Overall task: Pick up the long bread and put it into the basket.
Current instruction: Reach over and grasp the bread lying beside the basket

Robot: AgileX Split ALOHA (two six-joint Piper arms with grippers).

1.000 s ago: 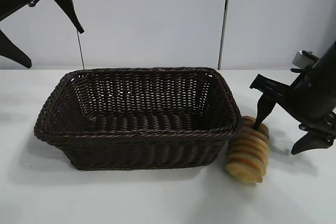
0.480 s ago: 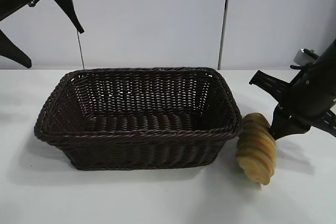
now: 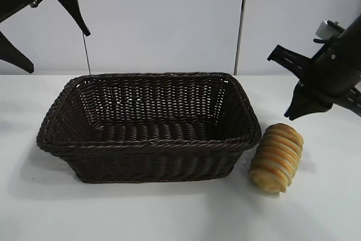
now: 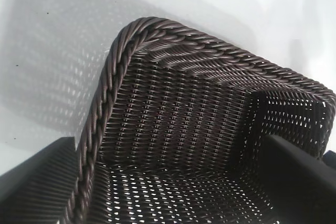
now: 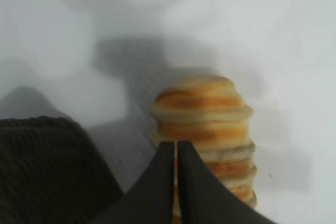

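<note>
The left end effector (image 3: 42,12) hangs high above the far left corner of the large rectangular dark brown woven wicker basket (image 3: 148,145), fingers spread wide and empty, unchanged over the last second and apparently parked. The change is on the right: a second ago the right end effector (image 3: 298,111) was pressing down at the far end of the oblong golden-orange long bread with pale cream ridged rings (image 3: 277,157); now it has lifted clear, its fingers pinched together on nothing, as the right wrist view shows. The bread has rolled and lies loose on the white surface (image 3: 169,213), below and just basket-side of that end effector, close beside the basket's right wall. Its long axis runs from near-left to far-right, the far end pointing toward the right end effector. The grasp appears to have slipped, so the pick likely needs a fresh attempt.
</note>
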